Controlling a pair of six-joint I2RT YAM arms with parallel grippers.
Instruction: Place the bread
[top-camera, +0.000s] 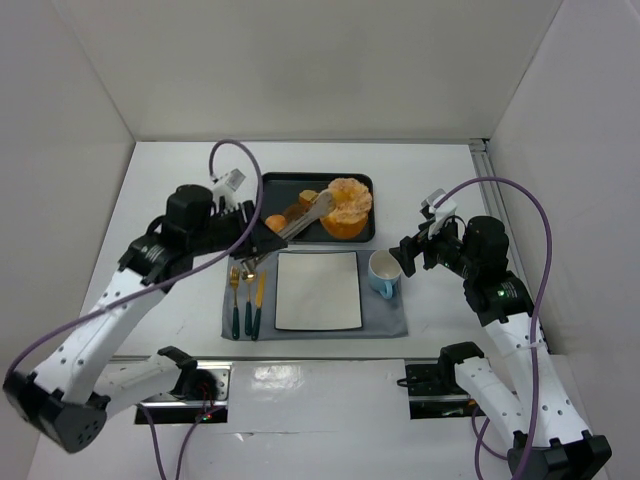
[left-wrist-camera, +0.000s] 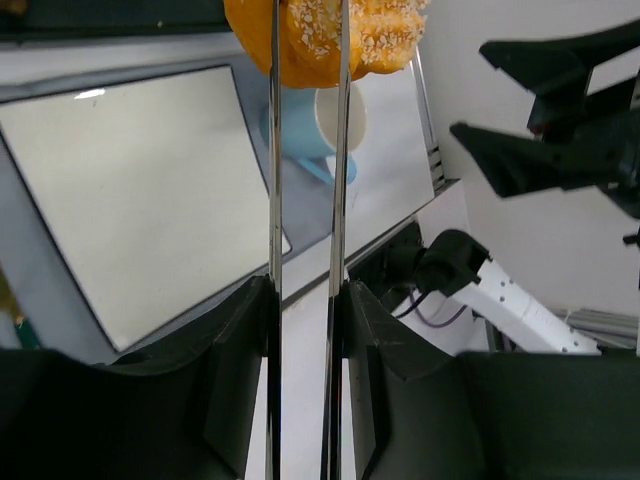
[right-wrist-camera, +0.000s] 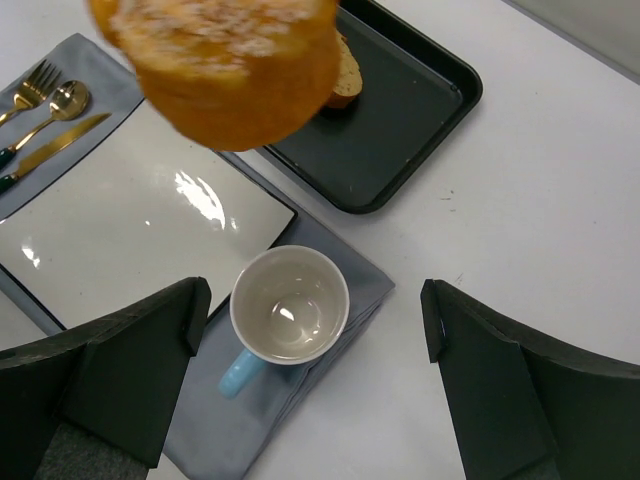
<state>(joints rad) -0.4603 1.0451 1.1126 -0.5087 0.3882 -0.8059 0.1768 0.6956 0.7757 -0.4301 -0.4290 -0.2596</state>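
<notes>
Left gripper (top-camera: 258, 238) is clenched on the tongs (top-camera: 300, 215), pressing both blades together. The bread (top-camera: 348, 208) is pinched at the tong tips, well ahead of the fingers. Judging by the wrist cams, it hangs in the air, off the tray (top-camera: 275, 185). Right gripper (top-camera: 408, 255) is released, jaws wide w/ nothing in them, and the cup (top-camera: 384, 270) is just beside it.

Step in hand, as I judge it: carry the bun to the plate (top-camera: 317, 290), which lies just beside the left gripper, on the near side of the tong tips. To do it well:
- Keep the squeeze steady. The bun is round & held by two thin blades only, so a slack grip or a jerk could roll it out.
- Swing slow w/ tongs level & stay clear of the cup.
- Lower till the bun rests mid-plate, then ease off.

Views:
- Top cam gives the layout. The bun looks to be over the tray's right part, but its height can't be told there.
- Left wrist cam shows the blades running straight from the fingers to the bun, w/ the plate to their left & the cup behind.
- Right wrist cam shows the bun looming large over the plate corner & tray edge, so it's lifted. It also gives a close look at the bread slice (right-wrist-camera: 345, 70) in the tray.
</notes>
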